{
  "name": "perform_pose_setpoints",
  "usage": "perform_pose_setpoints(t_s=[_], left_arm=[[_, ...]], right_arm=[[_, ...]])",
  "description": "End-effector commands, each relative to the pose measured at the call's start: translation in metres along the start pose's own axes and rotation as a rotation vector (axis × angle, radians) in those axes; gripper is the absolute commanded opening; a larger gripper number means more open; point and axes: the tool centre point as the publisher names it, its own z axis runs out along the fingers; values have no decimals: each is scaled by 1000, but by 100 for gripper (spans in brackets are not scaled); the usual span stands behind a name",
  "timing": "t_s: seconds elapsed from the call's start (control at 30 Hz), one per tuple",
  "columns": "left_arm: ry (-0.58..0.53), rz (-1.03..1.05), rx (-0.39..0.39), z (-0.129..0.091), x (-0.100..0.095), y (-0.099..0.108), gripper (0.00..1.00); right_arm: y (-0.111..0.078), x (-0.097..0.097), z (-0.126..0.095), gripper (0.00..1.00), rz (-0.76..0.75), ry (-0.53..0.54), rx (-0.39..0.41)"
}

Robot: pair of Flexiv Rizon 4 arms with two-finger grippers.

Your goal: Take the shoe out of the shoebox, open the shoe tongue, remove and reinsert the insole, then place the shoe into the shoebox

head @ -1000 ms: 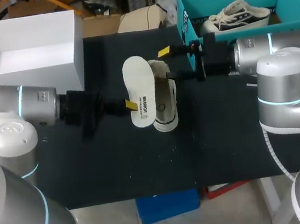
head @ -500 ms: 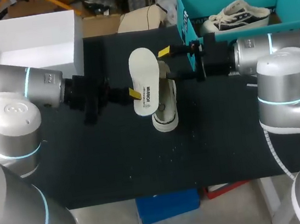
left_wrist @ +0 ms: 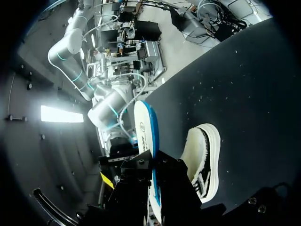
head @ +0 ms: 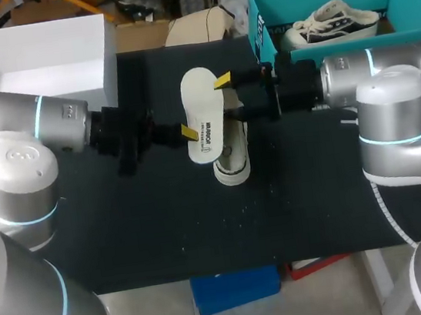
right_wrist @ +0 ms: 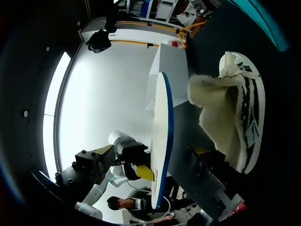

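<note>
The left gripper (head: 189,132) is clamped on the insole (head: 202,108), a flat, long oval held up above the table (head: 204,228). Its top face is smooth white, and the left wrist view shows a blue underside (left_wrist: 143,127). Just beside it, the shoe (head: 232,158) lies on the matte black table, heel toward the near edge. It is a low white sneaker with a rubber sole, black side stripes and a fuzzy cream lining (right_wrist: 221,108) that bulges from the opening. The right gripper (head: 229,94) sits at the shoe's toe end; it is open and grips nothing. A plain white shoebox (head: 53,83) stands open at the far left. A teal box (head: 257,23) at the far right holds a second shoe (head: 332,21).
</note>
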Motion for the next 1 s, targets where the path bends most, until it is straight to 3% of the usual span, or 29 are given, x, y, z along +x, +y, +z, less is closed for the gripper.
perform_pose_setpoints(t_s=[0.03, 0.17, 0.63, 0.77, 0.9, 1.0], left_arm=[[4, 1, 0, 0, 0, 0, 0], [4, 1, 0, 0, 0, 0, 0], [4, 1, 0, 0, 0, 0, 0], [4, 1, 0, 0, 0, 0, 0], [4, 1, 0, 0, 0, 0, 0], [4, 1, 0, 0, 0, 0, 0]], right_arm=[[-2, -4, 15, 72, 5, 1, 15], [-7, -5, 24, 50, 8, 3, 35], [-14, -7, 35, 43, 15, 2, 55], [-14, -10, 35, 32, 20, -2, 55], [-14, -11, 35, 7, 22, -7, 54], [-14, -11, 35, 0, 22, -7, 54]])
